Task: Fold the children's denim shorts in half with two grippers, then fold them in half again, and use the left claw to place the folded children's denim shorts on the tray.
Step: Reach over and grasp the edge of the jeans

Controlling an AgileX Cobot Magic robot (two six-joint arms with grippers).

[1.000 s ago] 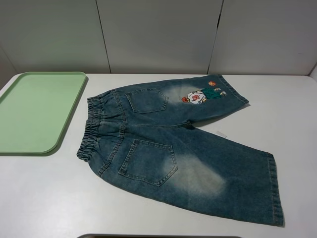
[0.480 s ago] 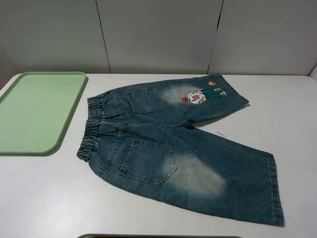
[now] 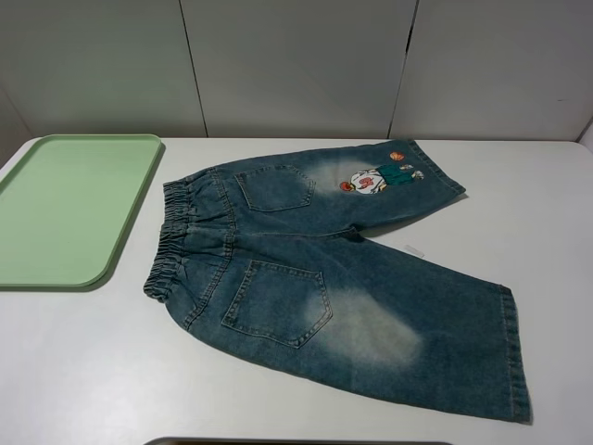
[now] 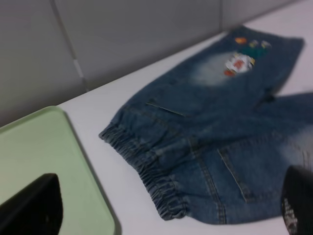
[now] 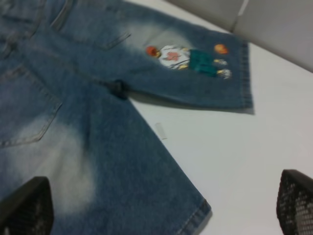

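Observation:
The children's denim shorts (image 3: 324, 278) lie flat, back side up, on the white table, waistband to the left and both legs spread to the right. The cartoon patch (image 3: 378, 176) is on the far leg. The pale green tray (image 3: 65, 209) lies empty at the left. Neither arm shows in the exterior high view. My left gripper (image 4: 166, 200) is open facing the waistband (image 4: 146, 169), with the tray (image 4: 44, 147) beside it. My right gripper (image 5: 161, 205) is open facing the near leg's hem (image 5: 190, 215), with the patch (image 5: 188, 58) farther off.
A white table (image 3: 93, 371) bears everything, with grey wall panels (image 3: 296, 65) behind it. A small white scrap (image 3: 413, 249) lies between the two legs. A dark curved edge (image 3: 296, 442) shows at the bottom of the exterior high view.

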